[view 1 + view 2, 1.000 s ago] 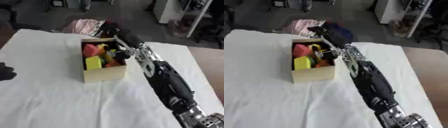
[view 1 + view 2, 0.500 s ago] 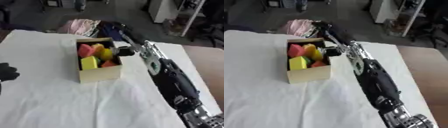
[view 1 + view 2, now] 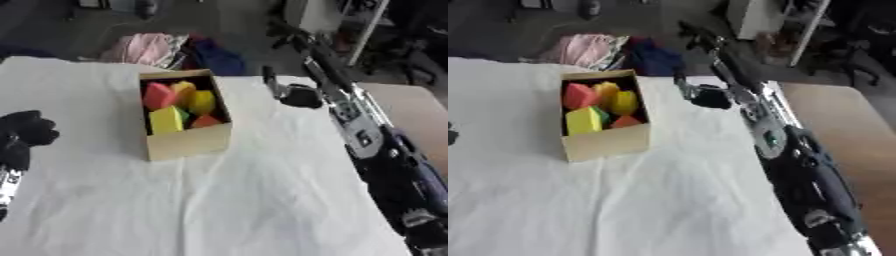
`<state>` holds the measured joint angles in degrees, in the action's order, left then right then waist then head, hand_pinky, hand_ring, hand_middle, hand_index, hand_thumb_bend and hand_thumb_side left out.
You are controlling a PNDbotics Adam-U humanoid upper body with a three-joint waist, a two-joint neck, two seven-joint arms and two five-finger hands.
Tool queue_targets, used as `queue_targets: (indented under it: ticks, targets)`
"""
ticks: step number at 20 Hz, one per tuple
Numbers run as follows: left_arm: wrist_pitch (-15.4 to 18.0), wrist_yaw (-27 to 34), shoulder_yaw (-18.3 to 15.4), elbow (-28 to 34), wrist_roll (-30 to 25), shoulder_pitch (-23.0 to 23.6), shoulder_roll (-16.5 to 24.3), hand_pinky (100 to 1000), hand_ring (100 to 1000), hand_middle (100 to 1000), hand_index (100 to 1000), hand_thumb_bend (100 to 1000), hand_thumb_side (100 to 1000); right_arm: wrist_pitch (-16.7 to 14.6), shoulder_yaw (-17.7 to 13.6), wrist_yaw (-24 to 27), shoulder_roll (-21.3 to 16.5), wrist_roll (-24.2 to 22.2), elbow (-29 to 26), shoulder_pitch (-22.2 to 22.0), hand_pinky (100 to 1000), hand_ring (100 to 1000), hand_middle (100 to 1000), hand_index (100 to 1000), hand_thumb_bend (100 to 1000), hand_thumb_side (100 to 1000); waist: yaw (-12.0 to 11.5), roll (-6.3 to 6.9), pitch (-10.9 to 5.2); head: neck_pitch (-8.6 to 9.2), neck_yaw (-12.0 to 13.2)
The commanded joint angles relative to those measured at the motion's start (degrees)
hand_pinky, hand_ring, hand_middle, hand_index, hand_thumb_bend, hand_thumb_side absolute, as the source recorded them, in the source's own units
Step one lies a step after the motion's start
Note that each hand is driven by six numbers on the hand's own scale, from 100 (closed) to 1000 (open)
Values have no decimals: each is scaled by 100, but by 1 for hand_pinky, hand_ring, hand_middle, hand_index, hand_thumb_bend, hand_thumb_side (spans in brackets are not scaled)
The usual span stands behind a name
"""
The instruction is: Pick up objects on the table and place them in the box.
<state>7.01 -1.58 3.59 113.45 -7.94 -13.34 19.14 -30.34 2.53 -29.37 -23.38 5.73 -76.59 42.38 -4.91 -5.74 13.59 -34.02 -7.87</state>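
Note:
A tan cardboard box [image 3: 188, 142] stands on the white cloth, left of the middle. Inside lie a red piece [image 3: 157, 95], a yellow rounded piece [image 3: 201, 101], a yellow-green block [image 3: 166, 120] and an orange piece [image 3: 206, 121]. My right hand [image 3: 297, 96] hangs over the cloth just right of the box's far corner, apart from it. It is open, fingers stretched toward the far edge, and holds nothing. My left hand [image 3: 24, 134] shows as a dark shape at the left edge, well clear of the box.
The white cloth [image 3: 219, 200] covers the table. Pink cloth [image 3: 144, 47] and a dark blue bundle [image 3: 214, 57] lie beyond the far edge, behind the box. Bare brown tabletop [image 3: 411, 105] shows at the right. My right forearm [image 3: 385, 155] runs along the right side.
My right hand has drawn back from over the box to its right side, empty. The whole picture has also shifted, so the camera has moved. The left hand stays at the left edge.

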Motion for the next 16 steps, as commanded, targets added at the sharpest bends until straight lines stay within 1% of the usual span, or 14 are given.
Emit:
queue_targets:
  ticks: [1,3,4,6,8,10,13,16]
  targets:
    - [-16,-22,-77,114,42,19,54,780,732,703,847,100,627,544,-96,1944,-414,-615,-1018,-263,735,679,775,1000,100,470,101,89,-217,-102,145]
    - [-31,-37,-90,108,56,68,40,779,732,703,846,100,631,907,-277,2762,-375,-977,-1558,-639,726,669,765,1000,100,470,233,106,-234,-157,255]
    - [-37,-47,-93,100,62,95,32,779,732,703,846,100,632,1071,-369,3042,-323,-1097,-1796,-817,725,668,762,1000,100,470,285,113,-244,-194,300]
    - [-43,-66,-102,82,78,147,15,779,732,703,846,100,635,1326,-519,3398,-185,-1245,-2190,-1175,721,663,752,1000,100,470,374,128,-264,-260,381]
    - [-44,-83,-109,65,94,195,2,778,732,703,845,100,637,1491,-610,3581,-60,-1323,-2474,-1508,717,655,740,1000,100,470,445,144,-282,-328,468]
    - [-42,-100,-114,47,116,242,-10,778,731,702,845,100,639,1575,-664,3658,44,-1382,-2689,-1869,712,644,729,1000,100,470,514,164,-292,-407,578]
    - [-39,-128,-118,23,146,312,-41,777,730,701,844,100,644,1599,-708,3707,229,-1384,-2953,-2364,700,628,709,1000,100,486,597,211,-287,-484,716]
    - [-32,-160,-125,10,176,391,-72,776,729,699,842,100,647,1591,-724,3719,448,-1389,-3158,-2768,694,617,684,1000,100,497,695,262,-289,-576,824]
